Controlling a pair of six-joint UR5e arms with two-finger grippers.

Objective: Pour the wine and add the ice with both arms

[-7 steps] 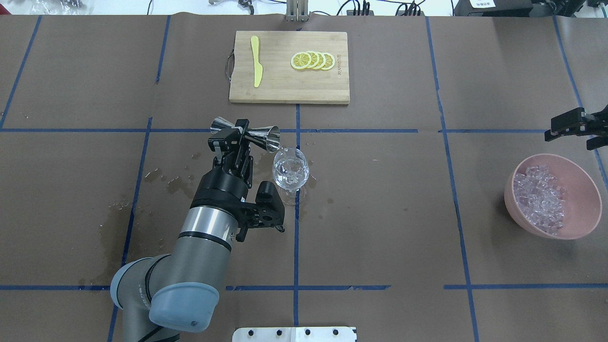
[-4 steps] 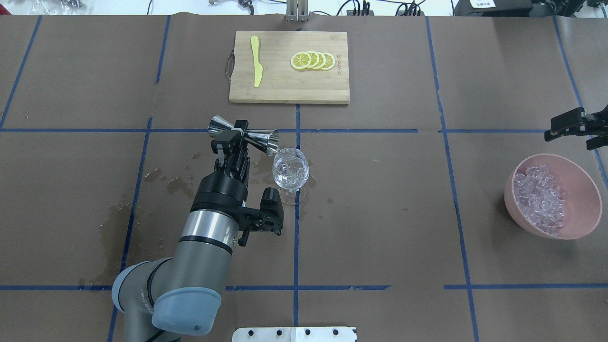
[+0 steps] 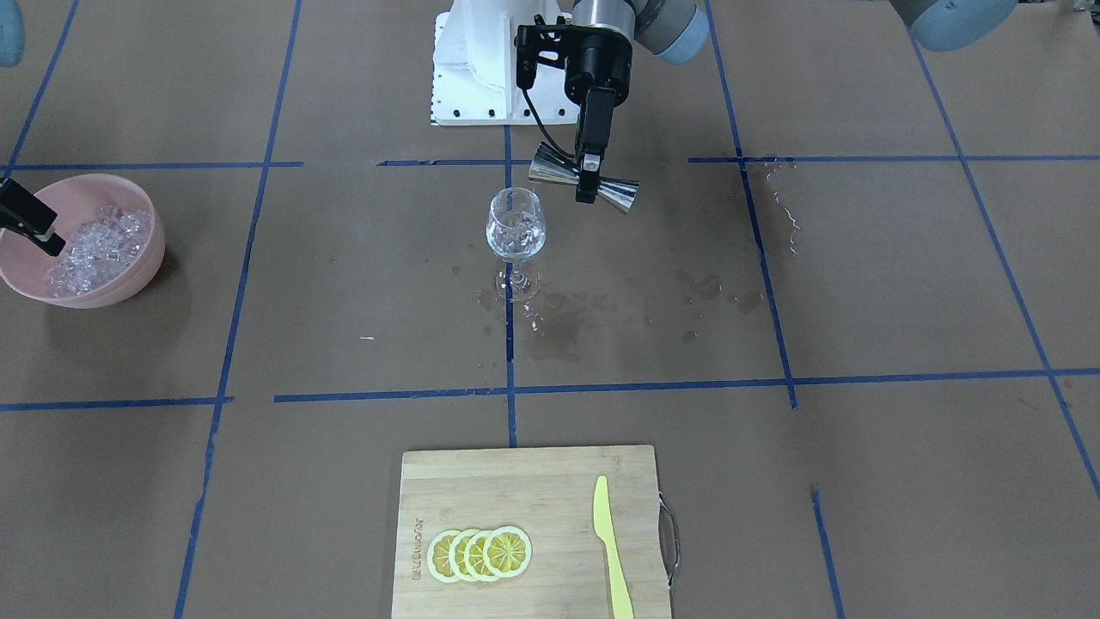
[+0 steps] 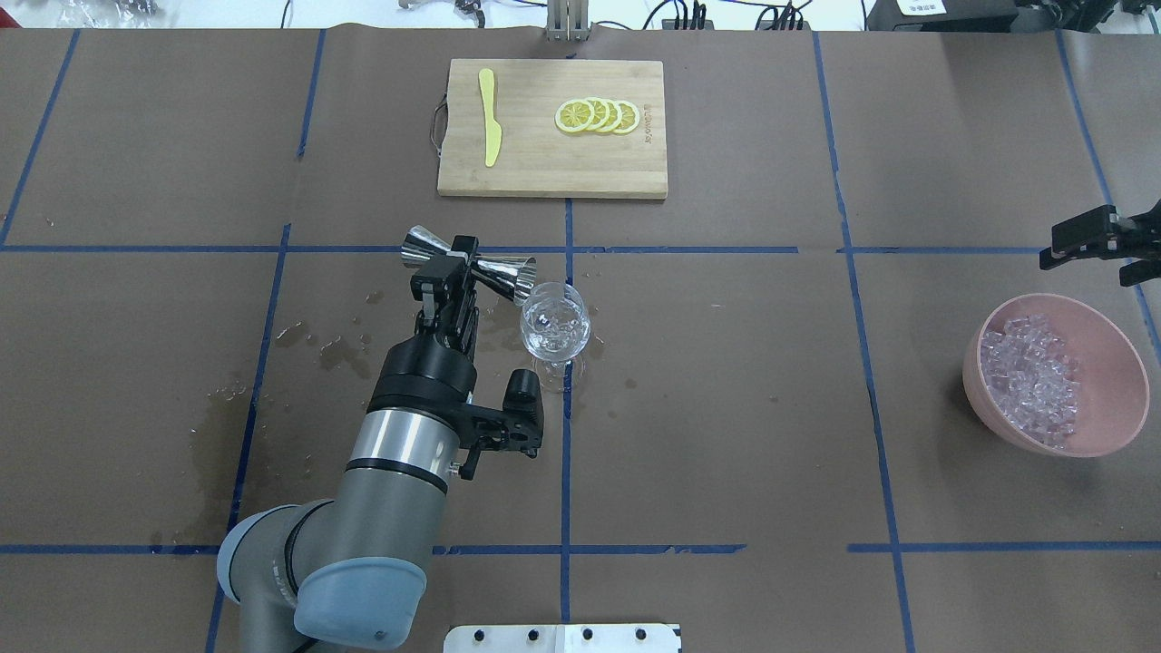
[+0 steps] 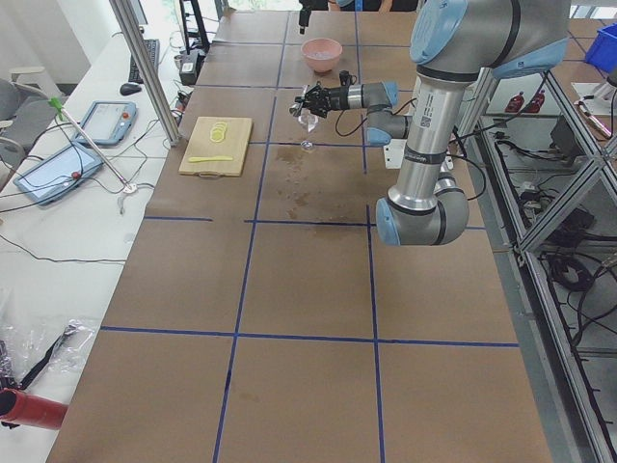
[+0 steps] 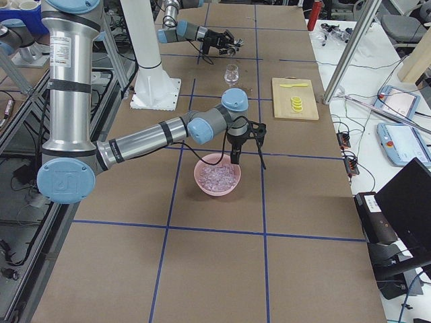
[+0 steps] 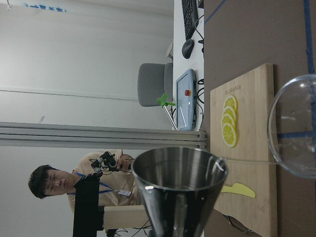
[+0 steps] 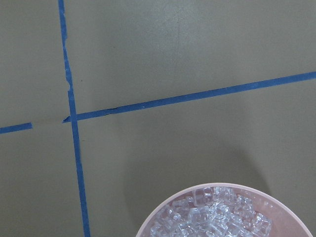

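My left gripper (image 4: 453,264) is shut on the waist of a steel jigger (image 4: 504,270), which lies nearly on its side. Its mouth is just left of the rim of a stemmed wine glass (image 4: 555,319). The glass (image 3: 516,225) stands upright with a little almost colourless wine at the bottom. From the left wrist, the jigger's open cone (image 7: 180,192) faces the glass (image 7: 296,128). The ice (image 4: 1029,381) fills a pink bowl (image 4: 1111,363) at the right. My right gripper (image 4: 1091,258) hangs open just beyond the bowl's far rim, holding nothing.
A wooden cutting board (image 4: 553,172) at the far side carries lemon slices (image 4: 599,116) and a yellow knife (image 4: 491,118). Wet brown stains (image 4: 317,345) spread over the paper left of the glass. A person (image 7: 54,182) shows beyond the table in the left wrist view.
My left wrist has rolled and tilted the jigger slightly further. The thin stream seen a second ago still runs. The right arm has not moved.
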